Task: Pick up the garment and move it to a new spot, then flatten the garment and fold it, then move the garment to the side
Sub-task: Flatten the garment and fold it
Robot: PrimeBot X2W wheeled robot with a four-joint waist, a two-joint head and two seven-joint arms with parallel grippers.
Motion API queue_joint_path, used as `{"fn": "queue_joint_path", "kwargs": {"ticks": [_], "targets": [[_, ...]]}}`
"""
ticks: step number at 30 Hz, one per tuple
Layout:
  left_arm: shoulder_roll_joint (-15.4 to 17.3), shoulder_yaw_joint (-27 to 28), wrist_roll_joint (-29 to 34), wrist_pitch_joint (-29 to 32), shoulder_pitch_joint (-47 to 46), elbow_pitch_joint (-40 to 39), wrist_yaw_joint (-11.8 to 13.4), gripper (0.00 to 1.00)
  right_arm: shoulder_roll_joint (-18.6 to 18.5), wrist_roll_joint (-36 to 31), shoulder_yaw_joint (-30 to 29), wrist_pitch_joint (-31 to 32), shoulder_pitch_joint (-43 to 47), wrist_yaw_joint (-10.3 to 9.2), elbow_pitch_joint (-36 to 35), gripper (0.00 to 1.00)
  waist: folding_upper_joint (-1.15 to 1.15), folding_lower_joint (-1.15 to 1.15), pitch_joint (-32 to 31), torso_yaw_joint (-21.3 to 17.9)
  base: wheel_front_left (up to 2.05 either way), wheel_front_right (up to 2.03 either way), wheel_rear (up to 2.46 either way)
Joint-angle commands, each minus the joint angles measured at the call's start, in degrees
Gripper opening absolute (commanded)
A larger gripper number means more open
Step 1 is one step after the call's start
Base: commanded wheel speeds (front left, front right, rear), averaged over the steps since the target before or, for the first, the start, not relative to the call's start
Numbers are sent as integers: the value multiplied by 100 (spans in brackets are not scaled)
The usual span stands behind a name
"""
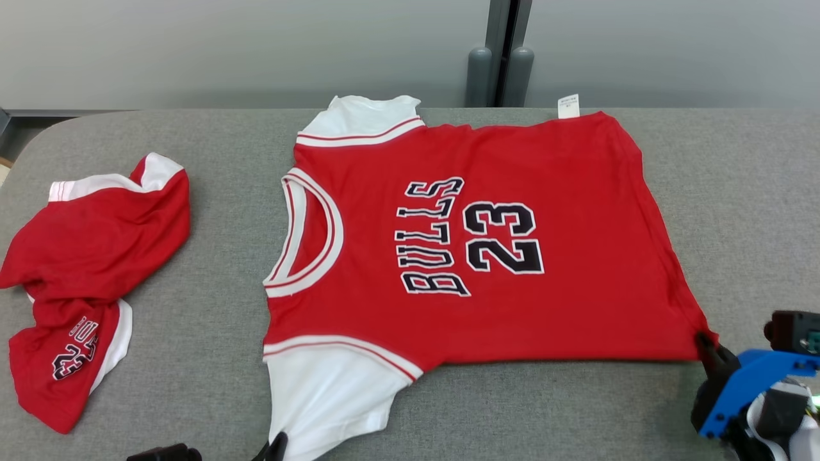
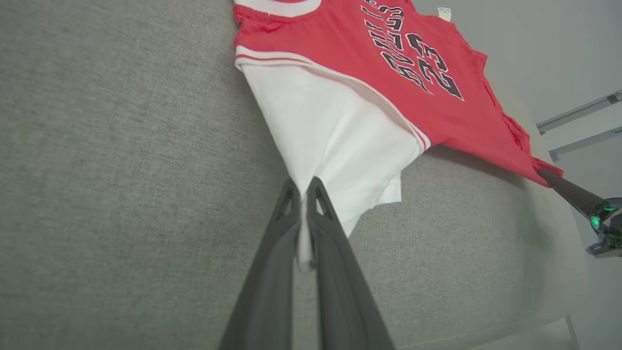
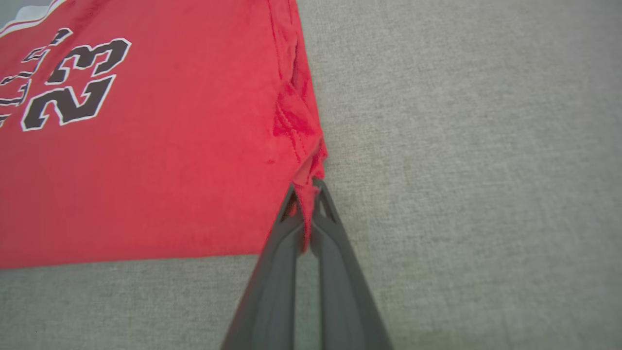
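Observation:
The garment [image 1: 461, 250] is a red jersey with white sleeves and black "BULLS 23" lettering, spread flat across the grey table, neck to the left. My left gripper [image 1: 279, 442] is shut on the edge of the near white sleeve [image 2: 335, 141]; white cloth shows pinched between its fingers [image 2: 318, 214] in the left wrist view. My right gripper [image 1: 706, 342] is shut on the garment's near bottom corner [image 3: 308, 194], with red cloth squeezed between its fingers [image 3: 325, 214]. That gripper also shows at the right of the left wrist view [image 2: 559, 182].
A second red and white jersey [image 1: 90, 275] lies crumpled at the table's left end. The grey padded table [image 1: 737, 192] has bare room to the right of the garment and along its near edge. A wall and a dark post [image 1: 500, 57] stand behind.

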Motion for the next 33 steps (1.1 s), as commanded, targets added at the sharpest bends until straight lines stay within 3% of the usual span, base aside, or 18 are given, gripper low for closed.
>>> {"fn": "queue_joint_path", "kwargs": {"ticks": [1, 8, 13, 24, 33], "targets": [[32, 18, -6, 55, 84, -85, 69, 0, 23, -35, -78, 107, 175, 1, -193, 0, 0, 1, 5, -3, 0, 0, 0], [213, 16, -33, 476, 281, -923, 401, 0, 271, -208, -298, 1103, 1032, 1, -1965, 0, 0, 1, 88, -86, 0, 0, 0], [270, 118, -69, 596, -43, -1214, 414, 0, 281, 92, -253, 1343, 1225, 1, -2393, 0, 0, 1, 112, -132, 0, 0, 0], [565, 163, -615, 1542, -1511, -875, -109, 0, 284, -124, 82, 1525, 355, 1, -1976, 0, 0, 1, 118, -260, 0, 0, 0], [428, 431, -1264, 2080, -2819, 208, -260, 0, 283, 23, 42, 1385, -541, 2, -1218, 0, 0, 1, 237, -332, 0, 0, 0]]}}
